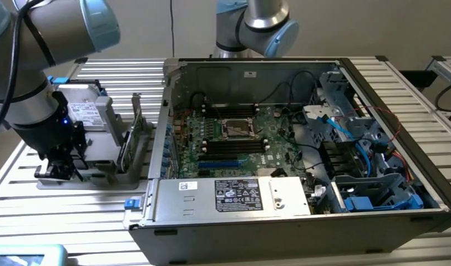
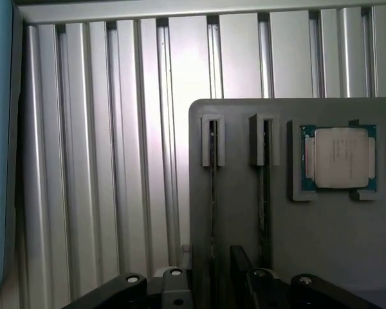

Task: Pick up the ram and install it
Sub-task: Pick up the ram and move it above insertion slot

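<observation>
Grey holder, ram upright in its slot, between spread fingers

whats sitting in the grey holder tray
The grey holder tray carries two ram sticks edge-on in slots and a processor chip in a recess. The open gripper hides one end.

Slatted metal table, perhaps beige wall

The ram stands on its long edge, seen end-on as a thin dark strip. It sits upright in a narrow slot of the gray holder, one end caught in a small gray bracket. A second stick stands parallel just beside it in the neighbouring slot.
</observation>
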You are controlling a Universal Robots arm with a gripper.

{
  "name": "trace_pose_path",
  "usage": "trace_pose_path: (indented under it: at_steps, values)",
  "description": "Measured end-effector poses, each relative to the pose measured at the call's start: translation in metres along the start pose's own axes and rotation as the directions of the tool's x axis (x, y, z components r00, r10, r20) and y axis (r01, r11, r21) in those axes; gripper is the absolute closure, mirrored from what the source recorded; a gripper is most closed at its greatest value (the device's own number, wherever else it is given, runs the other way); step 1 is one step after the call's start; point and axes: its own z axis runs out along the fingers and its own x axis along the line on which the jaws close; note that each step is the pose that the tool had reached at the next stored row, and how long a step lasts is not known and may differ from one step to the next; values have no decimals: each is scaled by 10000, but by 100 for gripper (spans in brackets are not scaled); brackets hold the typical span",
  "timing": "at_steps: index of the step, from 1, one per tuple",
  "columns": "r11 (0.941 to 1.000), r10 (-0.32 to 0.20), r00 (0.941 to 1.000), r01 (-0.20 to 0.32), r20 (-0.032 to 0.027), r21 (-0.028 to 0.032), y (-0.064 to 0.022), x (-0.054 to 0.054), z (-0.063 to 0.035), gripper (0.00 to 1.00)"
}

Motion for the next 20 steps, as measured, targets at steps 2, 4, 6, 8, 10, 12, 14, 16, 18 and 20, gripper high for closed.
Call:
trace_pose_path:
  at_steps: [2, 4, 6, 8, 10, 12, 14, 16, 18, 20]
  values:
    - [10000, 12, 10000, -12, -3, -35, 1, 0, 13, 64]
    - [10000, 24, 10000, -24, -7, -94, 1, 0, 24, 64]
    - [9999, 29, 10000, -29, -9, -98, 1, 0, 32, 64]
    - [9999, 37, 10000, -37, -8, -98, 0, 0, 43, 64]
    - [9999, 46, 10000, -46, -5, -97, 0, 0, 55, 64]
    - [9999, 54, 10000, -54, 2, -98, 0, 0, 68, 64]
    - [9999, 63, 10000, -63, 4, -98, 0, -8, 81, 64]
    - [9999, 75, 10000, -75, 5, -98, 1, -23, 91, 64]
    - [9999, 84, 10000, -84, 4, -100, 2, -26, 100, 64]
    - [9999, 94, 10000, -94, 4, -102, 2, -26, 107, 64]
